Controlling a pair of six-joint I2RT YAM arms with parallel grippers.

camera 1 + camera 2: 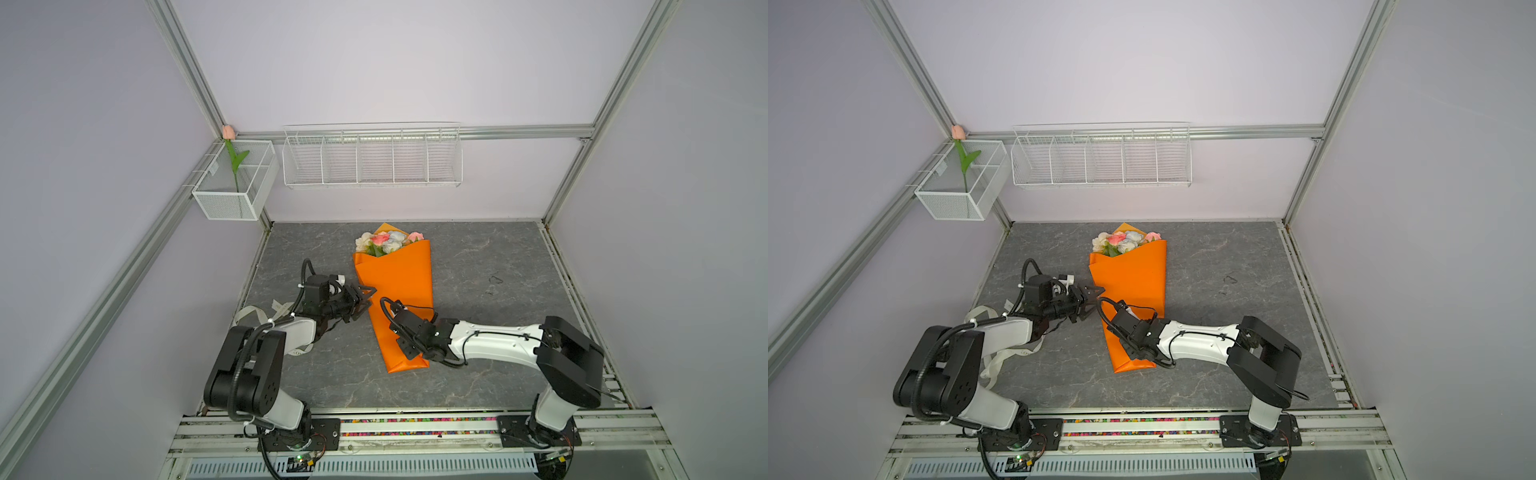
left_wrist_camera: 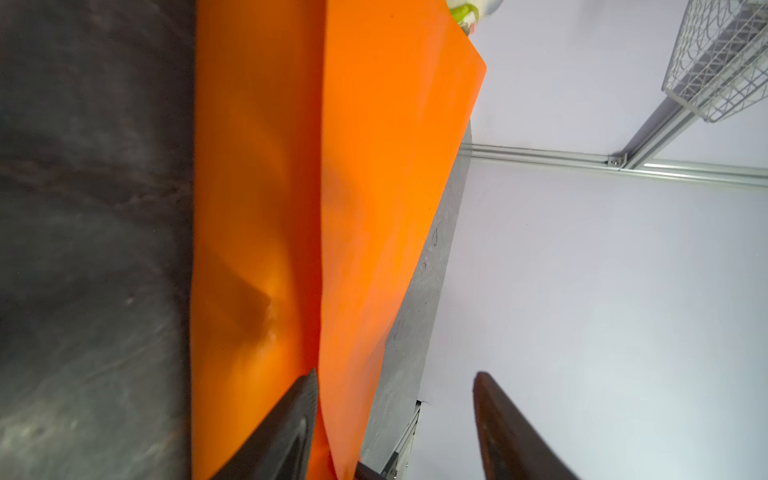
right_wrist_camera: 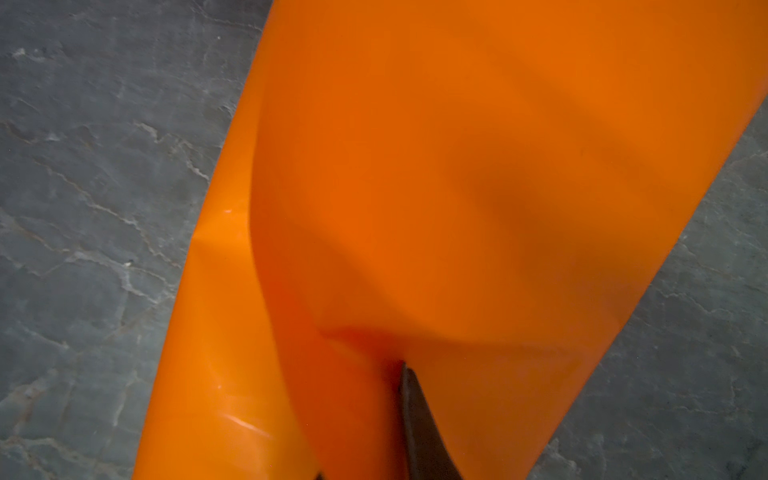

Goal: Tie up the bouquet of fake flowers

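The bouquet of fake flowers (image 1: 388, 242), small white, cream, pink and pale blue roses with green leaves, is seen in both top views lying flat on the grey marbled tabletop (image 1: 498, 332). It is rolled into a cone of glossy orange wrapping paper (image 1: 399, 282), with the blooms pointed at the far wall. The left gripper (image 1: 365, 302) is held at the cone's left edge with its jaws spread. In the left wrist view, one finger (image 2: 299, 415) is set just beside the paper's edge. The right gripper (image 1: 409, 351) is lowered onto the narrow end of the cone with its jaws pressed together. A fold of the paper appears to be pinched there, though only one finger (image 3: 415, 415) is visible. A loose cream ribbon (image 1: 249, 312) is partly covered by the left arm.
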